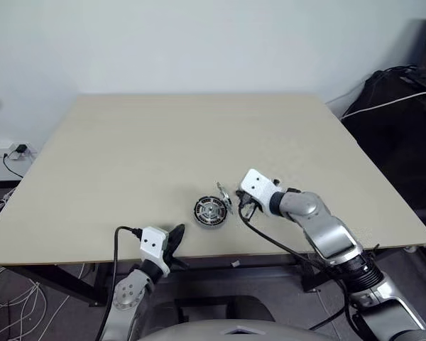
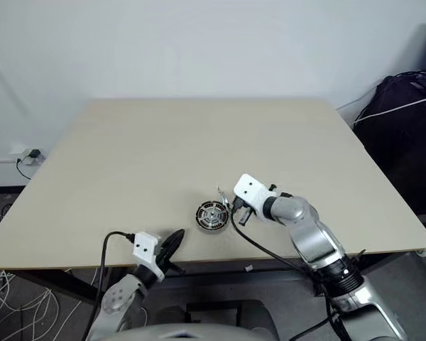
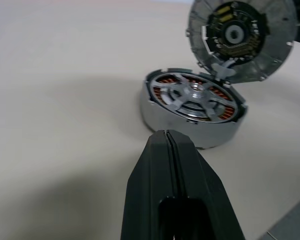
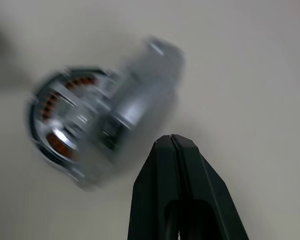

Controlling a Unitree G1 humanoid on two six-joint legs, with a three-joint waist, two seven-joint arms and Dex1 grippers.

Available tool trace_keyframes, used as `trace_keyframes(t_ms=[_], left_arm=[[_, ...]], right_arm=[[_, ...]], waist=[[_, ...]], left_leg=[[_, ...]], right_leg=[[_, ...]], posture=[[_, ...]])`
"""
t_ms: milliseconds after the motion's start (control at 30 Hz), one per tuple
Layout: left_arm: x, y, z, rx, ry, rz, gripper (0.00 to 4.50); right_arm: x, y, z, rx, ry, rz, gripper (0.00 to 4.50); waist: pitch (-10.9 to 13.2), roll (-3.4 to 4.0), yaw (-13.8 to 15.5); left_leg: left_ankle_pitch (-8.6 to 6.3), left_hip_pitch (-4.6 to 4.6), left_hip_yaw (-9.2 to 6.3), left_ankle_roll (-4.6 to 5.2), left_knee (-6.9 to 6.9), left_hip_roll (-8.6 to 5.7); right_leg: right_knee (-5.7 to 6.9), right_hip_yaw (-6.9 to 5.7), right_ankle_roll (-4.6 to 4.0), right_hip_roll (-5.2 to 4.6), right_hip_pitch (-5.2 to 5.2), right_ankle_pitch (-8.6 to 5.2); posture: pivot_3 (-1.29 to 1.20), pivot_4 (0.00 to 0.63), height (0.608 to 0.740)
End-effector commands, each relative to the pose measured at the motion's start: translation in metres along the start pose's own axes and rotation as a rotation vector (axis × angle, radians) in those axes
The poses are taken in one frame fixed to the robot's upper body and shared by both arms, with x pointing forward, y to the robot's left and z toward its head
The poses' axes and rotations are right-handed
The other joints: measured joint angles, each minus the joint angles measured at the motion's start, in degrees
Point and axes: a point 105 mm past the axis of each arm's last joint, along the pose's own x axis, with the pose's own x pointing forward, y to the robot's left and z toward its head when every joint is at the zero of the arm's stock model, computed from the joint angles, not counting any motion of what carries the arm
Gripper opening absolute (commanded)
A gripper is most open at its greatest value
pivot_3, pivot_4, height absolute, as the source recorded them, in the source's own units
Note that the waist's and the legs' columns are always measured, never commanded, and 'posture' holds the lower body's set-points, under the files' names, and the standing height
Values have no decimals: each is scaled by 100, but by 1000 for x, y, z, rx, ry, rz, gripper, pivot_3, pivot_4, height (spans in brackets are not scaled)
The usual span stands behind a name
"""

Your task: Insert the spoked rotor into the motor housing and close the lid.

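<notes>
The motor housing (image 3: 190, 125) sits near the table's front edge, copper windings showing around its inside. The shiny spoked rotor (image 3: 196, 95) lies flat inside it. The lid (image 3: 240, 37) stands tilted on its edge at the housing's far right side, its dark ribbed face turned toward the housing. My right gripper (image 1: 245, 208) is shut with nothing between its fingers, just right of the lid (image 1: 224, 197); I cannot tell whether it touches the lid. My left gripper (image 1: 177, 234) is shut and empty, at the front edge a little left of the housing (image 1: 211, 212).
The beige table (image 1: 199, 135) spreads wide behind the housing. The front edge runs just below my left gripper. A black bag with cables (image 1: 401, 106) sits off the right side, and a wall socket with a plug (image 1: 18, 149) is at the left.
</notes>
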Motion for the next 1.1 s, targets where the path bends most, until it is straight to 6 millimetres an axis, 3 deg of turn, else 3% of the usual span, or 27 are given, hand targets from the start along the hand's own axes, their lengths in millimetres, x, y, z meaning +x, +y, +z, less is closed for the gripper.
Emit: trace_keyframes(t_ms=[33,167,467,933,1100], left_arm=[[3,-3,10,10,-35,-29,0],[3,-4,9,16,-30,-44,0],[3,-2,11,71,-52,-27,0],[6,-4,13,64,-60,-33,0],[6,-5,14,61,-62,-30,0]], right_arm=[[2,4,16,-3,-73,15,17],[11,17,22,31,-99,64,17],[23,23,23,48,-96,82,17],[52,43,-11,183,9,137,17],[51,45,-5,206,-38,145,17]], waist=[[0,0,3],[0,1,11],[-1,2,16],[-10,8,-2],[-22,10,-20]], left_leg=[[0,0,1,0,0,0],[0,0,0,0,1,0],[0,1,1,-1,1,0],[1,7,2,-2,1,0],[1,17,2,-2,1,0]], right_leg=[[0,0,0,0,1,0],[1,-1,0,0,0,0],[2,-1,0,0,1,1],[5,0,1,0,7,1],[6,0,1,0,17,1]], posture=[[0,0,740],[0,0,740],[0,0,740],[0,0,740],[0,0,740]])
